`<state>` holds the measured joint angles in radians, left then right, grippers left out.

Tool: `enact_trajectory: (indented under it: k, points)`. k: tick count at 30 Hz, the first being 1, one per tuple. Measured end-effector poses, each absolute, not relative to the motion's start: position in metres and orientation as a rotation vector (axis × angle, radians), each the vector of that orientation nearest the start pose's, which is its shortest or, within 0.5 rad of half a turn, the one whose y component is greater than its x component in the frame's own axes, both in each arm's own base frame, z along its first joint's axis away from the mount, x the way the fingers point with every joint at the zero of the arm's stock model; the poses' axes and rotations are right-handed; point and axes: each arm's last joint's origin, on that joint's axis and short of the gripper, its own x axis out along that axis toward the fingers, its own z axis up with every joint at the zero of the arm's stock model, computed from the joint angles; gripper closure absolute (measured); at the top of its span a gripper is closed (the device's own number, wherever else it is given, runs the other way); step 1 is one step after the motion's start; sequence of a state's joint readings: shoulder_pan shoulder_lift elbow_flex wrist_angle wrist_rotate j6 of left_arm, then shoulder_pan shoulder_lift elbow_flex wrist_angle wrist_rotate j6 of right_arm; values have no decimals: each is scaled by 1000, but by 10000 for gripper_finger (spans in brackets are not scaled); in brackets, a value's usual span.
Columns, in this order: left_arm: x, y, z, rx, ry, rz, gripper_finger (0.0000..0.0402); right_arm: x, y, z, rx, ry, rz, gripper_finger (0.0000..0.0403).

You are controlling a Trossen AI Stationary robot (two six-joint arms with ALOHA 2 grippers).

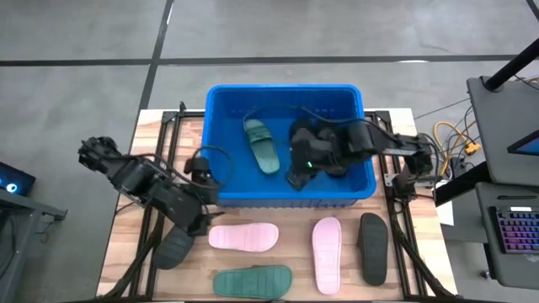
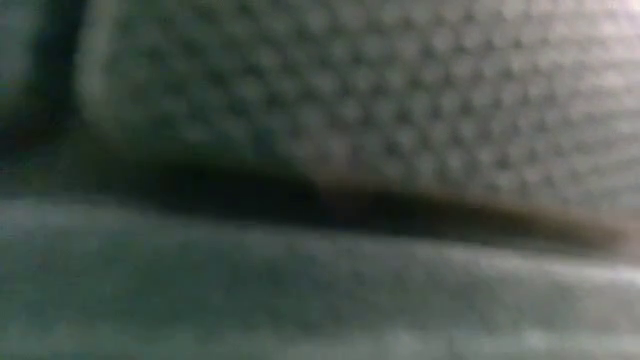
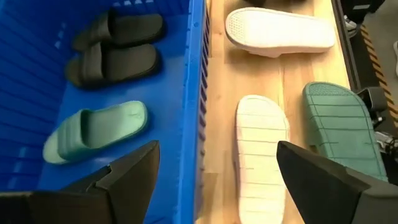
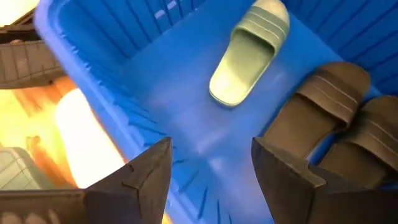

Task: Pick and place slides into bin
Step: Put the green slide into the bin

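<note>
I'm seeing a keyboard sitting on the desk right of the wooden table, yellow cables trailing nearby.

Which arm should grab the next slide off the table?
Probably left: its gripper hovers open beside the pink slide, while the right gripper is inside the bin.

The robot has two dark arms made of chunky black parts joined one after another. The left arm looks blocky, with black cables looping off it near the left claw. That claw has two flat, dark fingers shaped like wedges with slanted tips. The right arm is black too, with a tiny green light by its wrist. The right claw has the same flat dark wedge fingers
</note>
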<state>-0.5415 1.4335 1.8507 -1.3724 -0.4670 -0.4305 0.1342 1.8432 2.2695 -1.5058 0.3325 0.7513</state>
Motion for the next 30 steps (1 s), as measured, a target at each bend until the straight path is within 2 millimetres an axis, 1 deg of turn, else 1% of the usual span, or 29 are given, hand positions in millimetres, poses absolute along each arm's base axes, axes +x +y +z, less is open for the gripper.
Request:
enact_trajectory:
  k: [4, 8, 11, 15, 19, 25, 27, 30]
  points:
    - [223, -119, 434, 17, 845, 137, 96, 321, 62, 434, 389, 916, -516, 193]
    - [235, -127, 428, -51, 852, 136, 96, 314, 85, 433, 411, 930, -493, 193]
    - [244, -135, 425, -90, 851, 82, 96, 309, 101, 428, 442, 952, -500, 193]
    - [250, -145, 421, -114, 863, 17, 96, 305, 123, 417, 455, 985, -495, 193]
    - [248, -156, 418, -111, 894, -46, 96, 300, 142, 404, 511, 1046, -493, 193]
    - [234, -179, 417, -78, 903, -143, 96, 296, 168, 380, 632, 1152, -490, 193]
    - [229, -187, 418, -73, 891, -177, 96, 294, 175, 376, 645, 1154, -487, 193]
    - [220, -200, 419, -54, 861, -212, 96, 292, 186, 377, 665, 1135, -456, 193]
